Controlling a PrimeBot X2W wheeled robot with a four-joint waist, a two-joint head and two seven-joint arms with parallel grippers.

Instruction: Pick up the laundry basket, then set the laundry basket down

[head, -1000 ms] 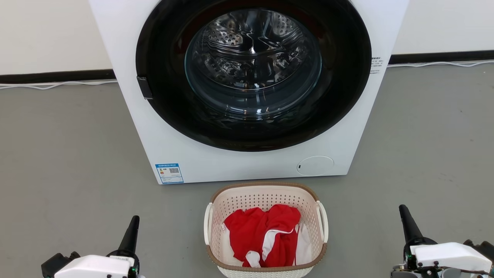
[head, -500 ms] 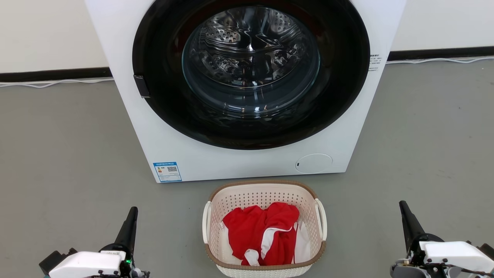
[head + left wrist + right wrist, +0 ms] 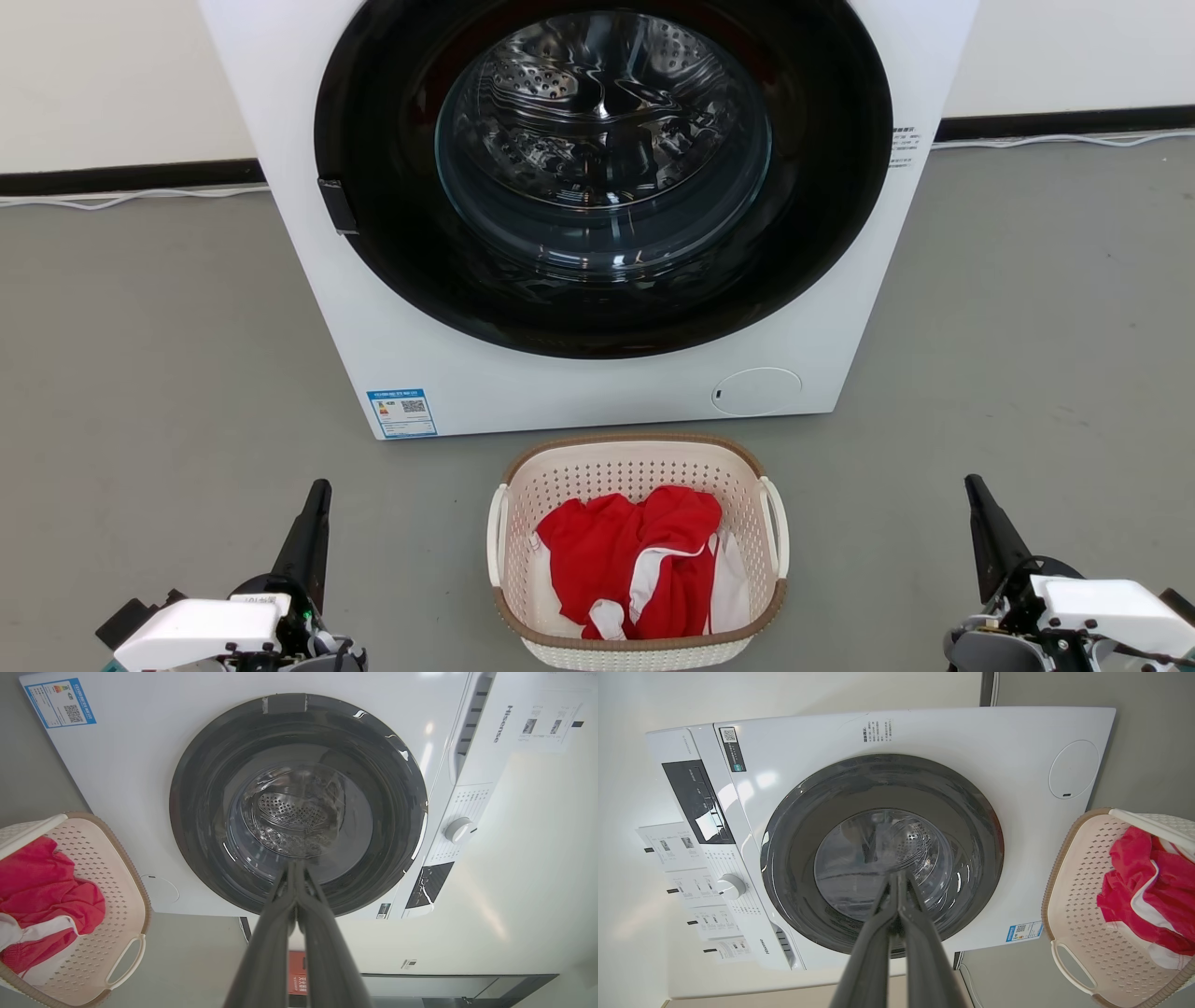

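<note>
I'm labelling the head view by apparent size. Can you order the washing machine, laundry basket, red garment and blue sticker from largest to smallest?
1. washing machine, cut off by the top edge yet largest by far
2. laundry basket
3. red garment, lying inside it
4. blue sticker

Brightness: bright, even, soft.
Glare: white highlights on the round dark glass door [image 3: 602, 149] of the large white front-loading washing machine [image 3: 579, 392]; pale streaks beside that door in the wrist views.
Shadows: faint on the grey floor [image 3: 140, 373] at the machine's foot.
Distortion: wrist views bow the machine's edges and stretch the cream-white perforated plastic laundry basket [image 3: 117, 877] beside it.
</note>
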